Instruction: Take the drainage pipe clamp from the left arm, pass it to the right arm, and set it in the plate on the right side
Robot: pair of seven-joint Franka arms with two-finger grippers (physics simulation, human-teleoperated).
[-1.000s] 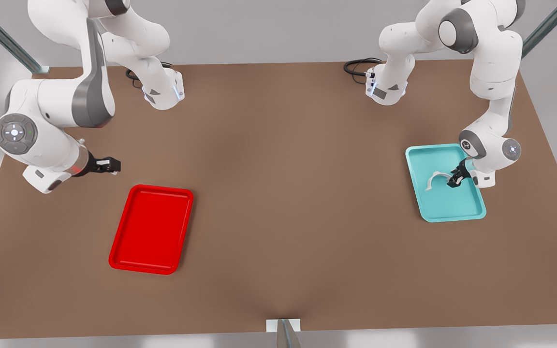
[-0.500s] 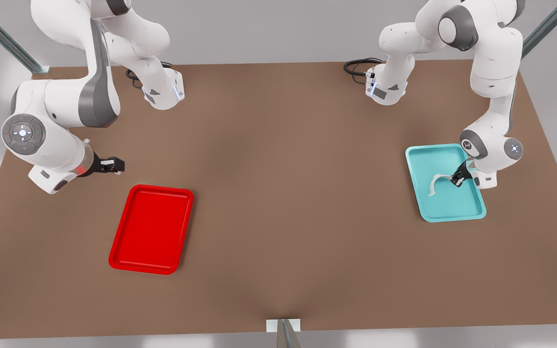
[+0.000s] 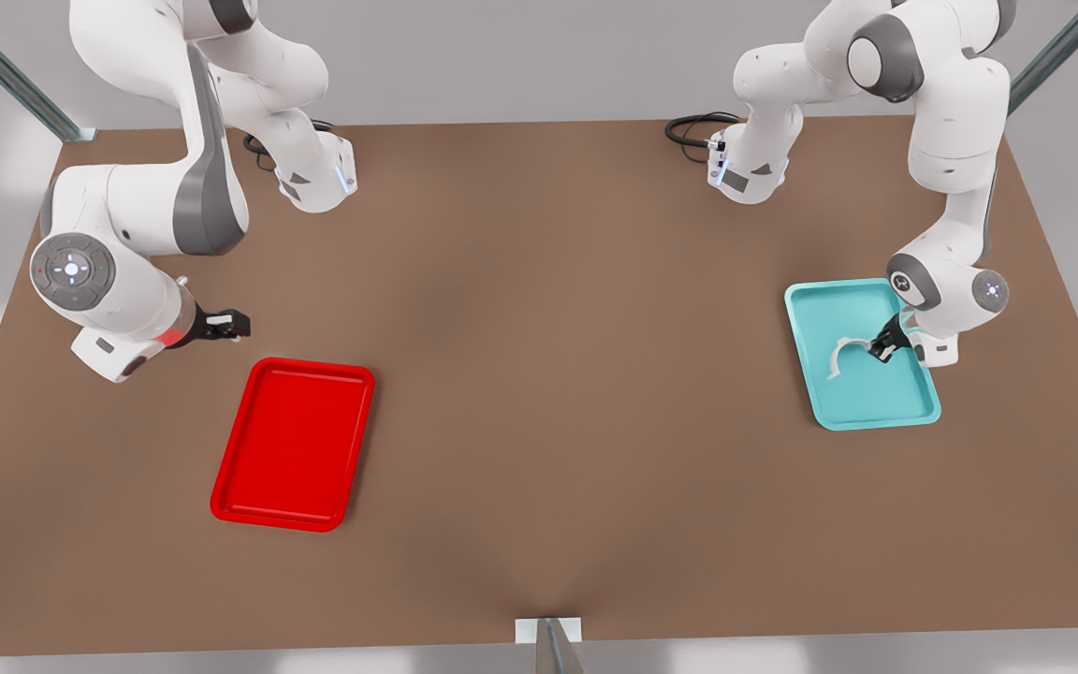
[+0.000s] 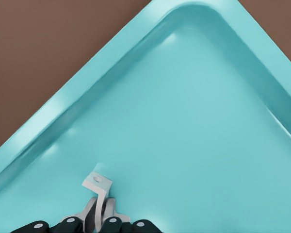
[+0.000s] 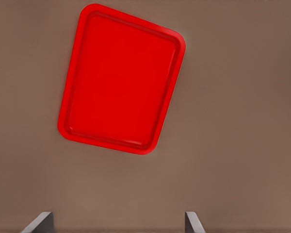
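Note:
The drainage pipe clamp (image 3: 840,355), a thin white half-ring, is inside the teal tray (image 3: 876,401) on the front view's right. My left gripper (image 3: 881,350) is shut on one end of it. In the left wrist view the clamp's flared end (image 4: 98,185) sticks out from between the black fingers (image 4: 111,224). I cannot tell whether the clamp still touches the tray floor. The red plate (image 3: 294,447) lies on the front view's left. My right gripper (image 3: 238,326) hovers open just beyond the plate's far corner, and the plate (image 5: 121,80) sits below its spread fingertips (image 5: 191,221).
The teal tray (image 4: 199,116) has a low raised rim around the clamp. Both arm bases stand at the table's far edge, with black cables (image 3: 689,126) beside both. Brown tabletop (image 3: 558,374) stretches between the two trays.
The left gripper closed on the clamp's end, and the clamp shifted slightly in the teal tray. The right arm moved a little toward the front view's right, closer to the red plate.

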